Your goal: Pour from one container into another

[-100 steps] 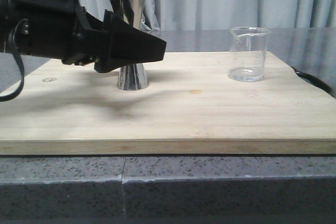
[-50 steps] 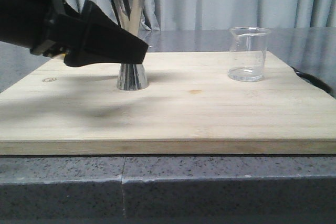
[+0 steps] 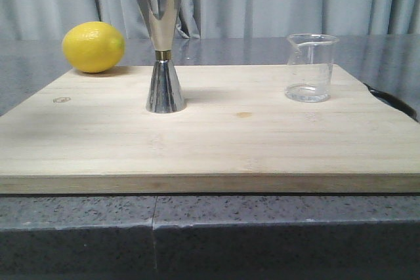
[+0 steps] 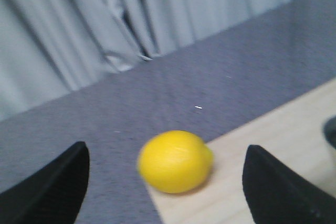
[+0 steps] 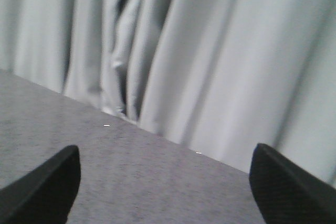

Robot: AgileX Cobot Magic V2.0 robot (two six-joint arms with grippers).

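While both grippers — left gripper [image 4: 165,192], right gripper [image 5: 165,192] — gape empty, beaker [image 3: 310,68] stands well apart.

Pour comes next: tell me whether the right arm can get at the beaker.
Probably yes. The beaker stands on the board's right side, a black utensil just to its right, and the right claw is open.

No readable text, labels, brands or numbers anywhere. Beaker [image 3: 310,67] may carry faint markings, too small to tell; jigger [image 3: 161,47] and lemon [image 3: 93,46] show none.
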